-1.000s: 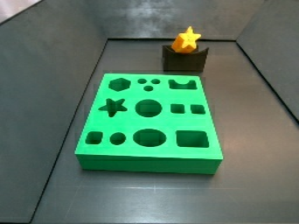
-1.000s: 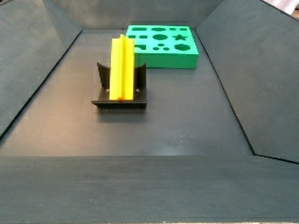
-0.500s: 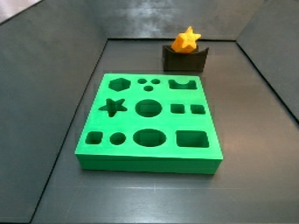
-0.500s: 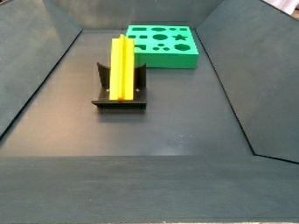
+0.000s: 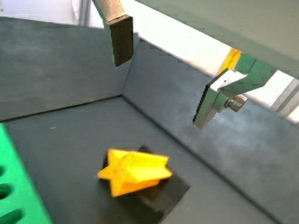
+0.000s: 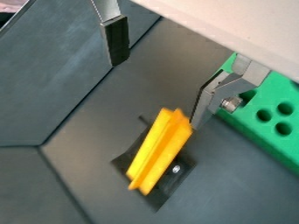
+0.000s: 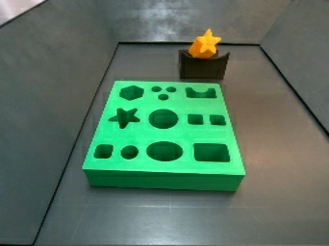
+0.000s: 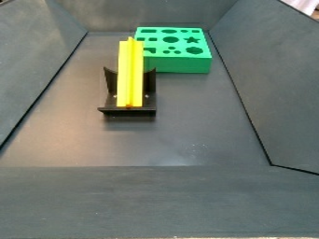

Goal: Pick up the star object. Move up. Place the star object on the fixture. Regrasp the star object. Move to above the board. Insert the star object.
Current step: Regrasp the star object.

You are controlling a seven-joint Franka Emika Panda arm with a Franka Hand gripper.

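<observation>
Orange-yellow star object (image 6: 159,150) rests on the fixture (image 6: 173,171), below the empty, wide-open gripper (image 6: 163,66).

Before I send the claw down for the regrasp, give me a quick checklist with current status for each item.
1. Star object seated on the fixture: ok, it lies along the notch in both side views.
2. Claw open: ok, fingers spread wide, nothing between them.
3. Claw above the star object: ok in both wrist views; not seen in the side views, but it is well above the table.
4. Fingers straddle the bar squarely: cannot tell.
5. Board clear of the fixture: ok, a gap of floor lies between them.
6. Star hole unobstructed: ok.
</observation>
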